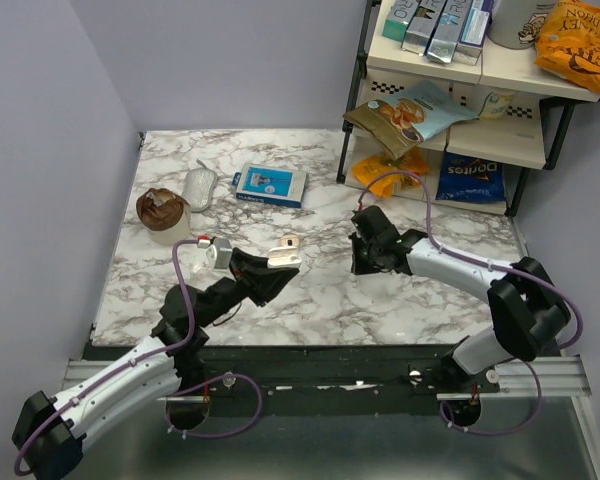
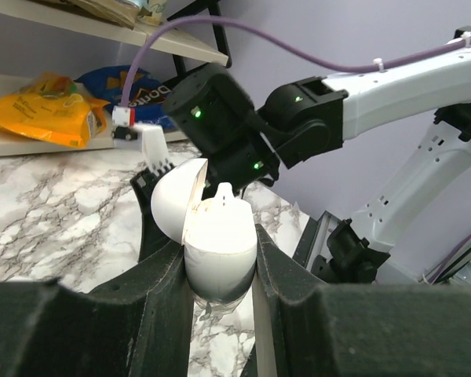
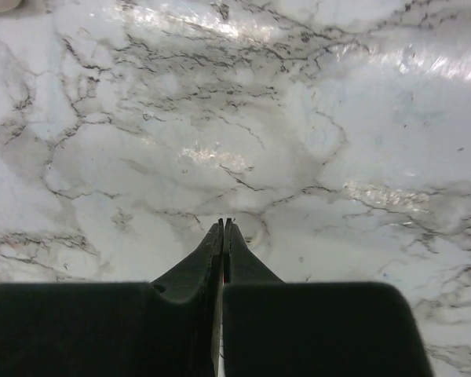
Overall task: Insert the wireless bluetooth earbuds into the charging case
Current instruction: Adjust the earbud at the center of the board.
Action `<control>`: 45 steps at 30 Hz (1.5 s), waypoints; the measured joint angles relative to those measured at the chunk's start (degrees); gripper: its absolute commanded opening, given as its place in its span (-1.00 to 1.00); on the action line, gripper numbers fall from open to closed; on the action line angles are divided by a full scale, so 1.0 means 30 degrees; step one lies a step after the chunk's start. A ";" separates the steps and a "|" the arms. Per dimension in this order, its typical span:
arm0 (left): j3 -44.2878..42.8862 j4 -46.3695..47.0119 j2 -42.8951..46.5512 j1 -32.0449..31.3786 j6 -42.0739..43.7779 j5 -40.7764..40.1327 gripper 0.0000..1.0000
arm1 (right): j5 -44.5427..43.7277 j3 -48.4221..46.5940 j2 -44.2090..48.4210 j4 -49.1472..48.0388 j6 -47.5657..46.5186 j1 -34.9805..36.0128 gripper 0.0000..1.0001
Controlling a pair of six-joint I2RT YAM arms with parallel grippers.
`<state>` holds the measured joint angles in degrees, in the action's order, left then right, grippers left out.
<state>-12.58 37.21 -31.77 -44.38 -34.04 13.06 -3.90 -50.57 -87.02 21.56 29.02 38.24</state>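
Earbuds [image 2: 224, 192], where are they? — Ana
Only candidate: a small white nub standing up out of the charging case [image 2: 220, 243], seen from the left wrist. Looks like one bud seated or nearly so. Can't find the other. — Raj
Case? — Ana
Off the table, left gripper [image 2: 220, 263] clamped across its body, lid [image 2: 175, 206] hinged open, open end toward the right arm. — Raj
Right gripper [image 3: 223, 228]? — Ana
Fingertips pressed together, pointing down at the marble table [image 3: 353, 118], to the right of the case and apart from it. There's a faint pale curve just past the tips. Can't tell if that's a bud, pinched or loose, or just veining. — Raj
Handling? — Ana
My read: near weightless, rigid, glossy, so slippery. The rounded head will squirt out of flat pads. Pinch across the stem, light squeeze, stem pointing into the socket. Probably not fragile, but it'll skitter on that marble if dropped. — Raj
Risk? — Ana
Case is smooth and egg-shaped too. Pushing a bud in hard could rotate it in the left jaws. — Raj
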 measured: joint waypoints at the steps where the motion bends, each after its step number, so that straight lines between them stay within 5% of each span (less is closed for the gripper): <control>1: 0.0000 0.0000 -0.0058 0.0000 -0.0007 0.0000 -1.00 | -0.0036 -0.0240 0.0168 0.0117 -0.0663 0.0000 -0.83; 4: 0.0000 0.0000 -0.0189 0.0000 -0.0007 0.0000 -1.00 | 0.0138 -0.1093 0.0452 0.0197 -0.2805 0.0000 -0.83; 8: 0.0000 0.0007 -0.0219 0.0000 -0.0007 0.0000 -1.00 | 0.0219 -0.2295 0.0379 0.0532 -0.4976 0.0000 -0.22; 12: 0.0000 -0.0007 -0.0153 -0.0007 -0.0007 0.0000 -1.00 | -0.0393 -0.4306 -0.0590 0.1690 -0.4204 0.0000 -0.08; 25: 0.0007 -0.0051 0.0335 -0.0262 0.0000 -0.0102 -1.00 | -0.0357 0.0080 0.0117 0.1763 -0.1960 0.0000 -0.01; 45: 0.0007 -0.0554 0.0372 -0.0627 0.0117 -0.0277 -1.00 | -0.0321 0.0896 0.0080 0.1107 -0.1311 0.0000 -0.08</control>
<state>-12.56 35.55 -30.65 -46.26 -33.69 12.23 -4.86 -47.88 -86.78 24.88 25.08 38.24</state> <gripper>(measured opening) 0.372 0.469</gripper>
